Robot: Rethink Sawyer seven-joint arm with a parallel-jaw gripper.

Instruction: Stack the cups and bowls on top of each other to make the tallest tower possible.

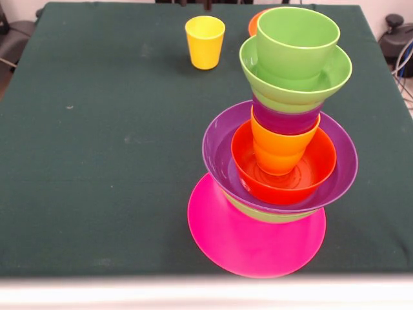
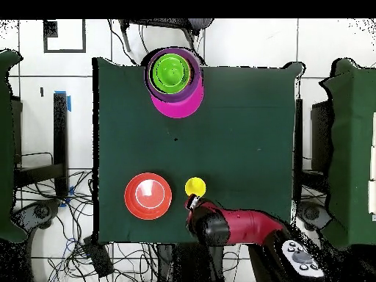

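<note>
Right now I am looking at the tower (image 1: 277,142) sitting near one edge of the green table (image 1: 103,129). Its base is the large pink bowl (image 1: 255,242), turned upside down on the cloth. Above it a light green bowl (image 1: 268,214) is peeking out under the wide purple bowl (image 1: 219,155), and inside that purple bowl an orange-red bowl (image 1: 284,184) is holding the orange cup (image 1: 281,152). A purple cup (image 1: 287,119) is sitting on the orange one, then a second light green bowl (image 1: 293,87) is resting on it, with the light green cup (image 1: 295,42) standing upright in it at the very top. The whole column is leaning a little to one side in the front view.

The yellow cup (image 1: 205,42) is standing upright by itself, well apart from the tower, toward the opposite side of the table. In the overhead view another orange-red bowl (image 2: 148,195) is lying just beside that yellow cup; in the front view only its edge is showing behind the tower's top.

The red arm (image 2: 235,226) is reaching in over the table edge near the yellow cup, and the gripper (image 2: 192,205) is hovering just beside that cup. I cannot tell from above whether it is spread or pressed together.
</note>
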